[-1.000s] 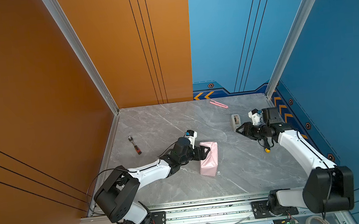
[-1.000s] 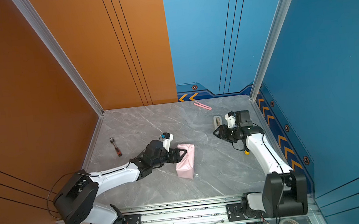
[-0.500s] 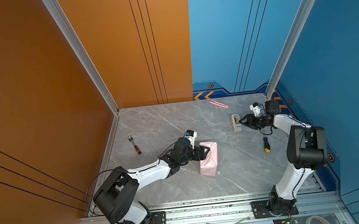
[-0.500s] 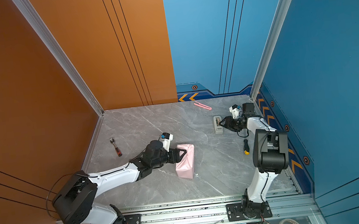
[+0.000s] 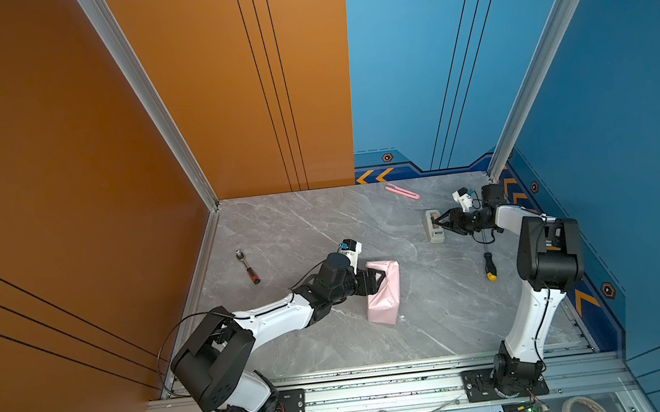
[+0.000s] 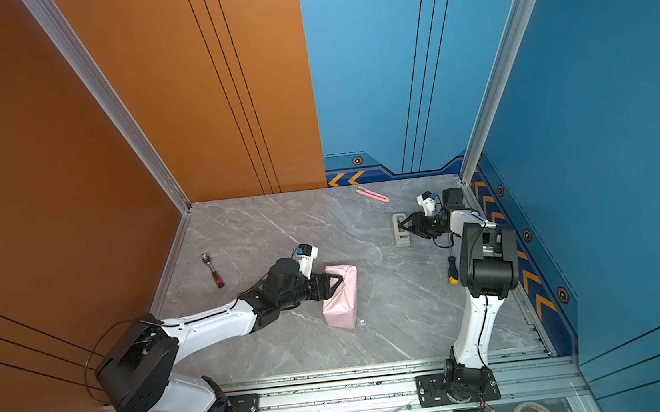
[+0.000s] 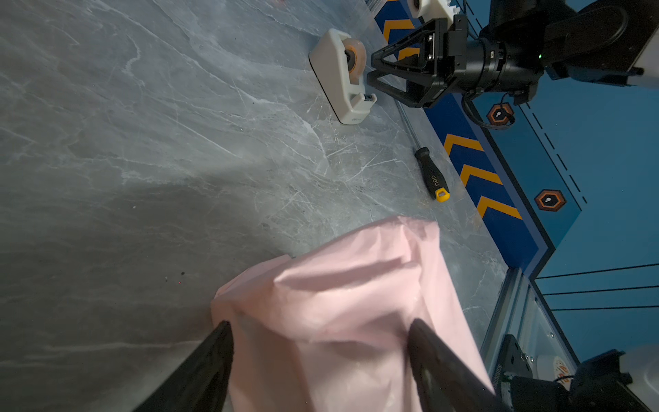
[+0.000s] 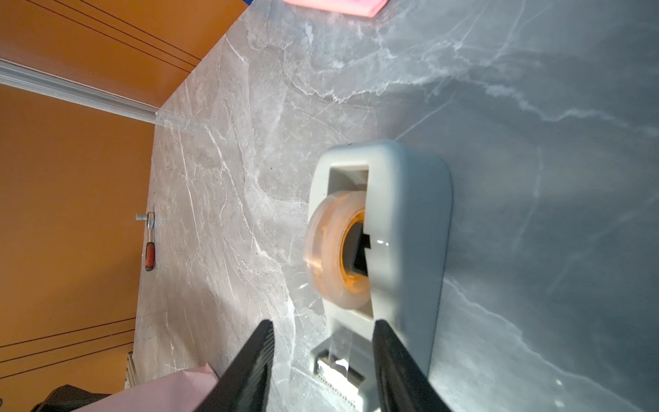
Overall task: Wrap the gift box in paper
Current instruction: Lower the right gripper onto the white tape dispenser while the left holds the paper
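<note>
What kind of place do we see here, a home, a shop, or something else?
Probably a robot test cell in a laboratory: two arms bolted to an aluminium rail, an orange wall and a blue wall around a marble-look table, and hand tools such as a screwdriver lying about.

The paper (image 5: 386,299) is wrapping a block-shaped parcel, its pale pink side facing out in both top views (image 6: 340,304). Its surface is creasing and puckering into loose folds, seen close in the left wrist view (image 7: 338,303). The parcel is sitting on the counter (image 5: 322,224) near the middle, slightly toward the front edge, its longer side running roughly front to back. The gift box is staying hidden under the paper.
</note>
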`<state>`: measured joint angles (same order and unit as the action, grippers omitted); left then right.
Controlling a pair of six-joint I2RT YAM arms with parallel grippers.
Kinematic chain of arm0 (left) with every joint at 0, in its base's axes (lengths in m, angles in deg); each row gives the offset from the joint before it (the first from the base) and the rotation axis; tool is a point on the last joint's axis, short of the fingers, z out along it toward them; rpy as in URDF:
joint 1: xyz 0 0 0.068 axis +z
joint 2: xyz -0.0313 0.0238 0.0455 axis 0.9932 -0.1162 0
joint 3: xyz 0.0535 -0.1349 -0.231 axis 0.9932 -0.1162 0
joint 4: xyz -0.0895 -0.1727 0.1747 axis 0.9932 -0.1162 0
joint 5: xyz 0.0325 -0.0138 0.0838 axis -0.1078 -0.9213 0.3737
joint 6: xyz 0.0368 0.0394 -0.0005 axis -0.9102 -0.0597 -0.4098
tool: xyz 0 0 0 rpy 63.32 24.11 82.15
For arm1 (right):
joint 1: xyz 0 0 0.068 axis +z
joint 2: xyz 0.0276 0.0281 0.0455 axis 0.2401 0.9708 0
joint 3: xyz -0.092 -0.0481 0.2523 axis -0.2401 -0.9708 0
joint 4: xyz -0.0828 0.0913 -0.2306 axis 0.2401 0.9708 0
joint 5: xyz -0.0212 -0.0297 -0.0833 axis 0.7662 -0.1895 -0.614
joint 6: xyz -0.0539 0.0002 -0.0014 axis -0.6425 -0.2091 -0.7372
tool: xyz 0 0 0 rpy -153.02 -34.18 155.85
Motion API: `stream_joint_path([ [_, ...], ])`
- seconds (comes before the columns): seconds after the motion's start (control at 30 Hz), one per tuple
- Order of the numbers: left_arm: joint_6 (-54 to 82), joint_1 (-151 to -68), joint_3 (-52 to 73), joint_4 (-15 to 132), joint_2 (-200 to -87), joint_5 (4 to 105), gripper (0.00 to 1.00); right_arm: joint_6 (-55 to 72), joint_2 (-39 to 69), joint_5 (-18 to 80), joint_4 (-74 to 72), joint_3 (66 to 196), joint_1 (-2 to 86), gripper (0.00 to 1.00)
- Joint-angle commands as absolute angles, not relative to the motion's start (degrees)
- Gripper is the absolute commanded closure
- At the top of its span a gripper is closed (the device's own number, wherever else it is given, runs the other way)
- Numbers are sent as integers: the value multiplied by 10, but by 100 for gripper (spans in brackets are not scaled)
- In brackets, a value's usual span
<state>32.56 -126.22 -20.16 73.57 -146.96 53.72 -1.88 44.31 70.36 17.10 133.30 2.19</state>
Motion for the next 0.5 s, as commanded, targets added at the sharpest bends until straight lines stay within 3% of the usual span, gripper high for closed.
stream_joint_path([
  [0.0, 313, -1263, -224, 598, -1497, 596, 23, -47, 456, 731, 203, 1353, 19, 55],
  [0.47, 312, -1263, -227, 602, -1496, 598, 23, -89, 490, 711, 282, 1381, 25, 55],
])
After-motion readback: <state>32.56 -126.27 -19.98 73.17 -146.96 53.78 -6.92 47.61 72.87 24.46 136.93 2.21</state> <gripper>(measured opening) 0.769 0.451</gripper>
